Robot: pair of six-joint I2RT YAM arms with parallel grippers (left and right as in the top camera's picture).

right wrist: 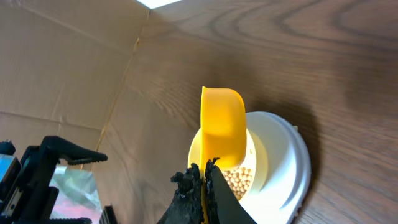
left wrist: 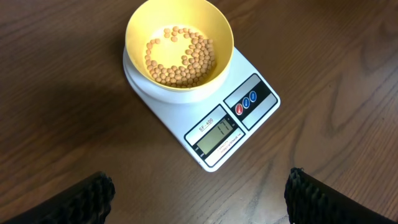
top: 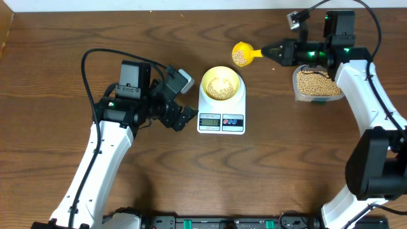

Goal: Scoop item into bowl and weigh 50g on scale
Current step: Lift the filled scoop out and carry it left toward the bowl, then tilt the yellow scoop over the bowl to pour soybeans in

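Overhead, I see the bowl (top: 221, 84) sitting on the scale (top: 221, 122) with some beans (top: 220, 88) in it. My right gripper (top: 275, 51) pinches the scoop (top: 241, 55), full of beans, near the bowl. My left gripper (top: 187, 116) is spread wide, empty. Pouring is left. The label (left wrist: 206, 126) looks like SF-400; the number on the screen (left wrist: 216, 138) is too blurry.

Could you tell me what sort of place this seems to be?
Probably a robotics lab bench, not a kitchen: two robot arms stand at a wooden table, cables trail from them, and a kitchen scale serves as a test prop.
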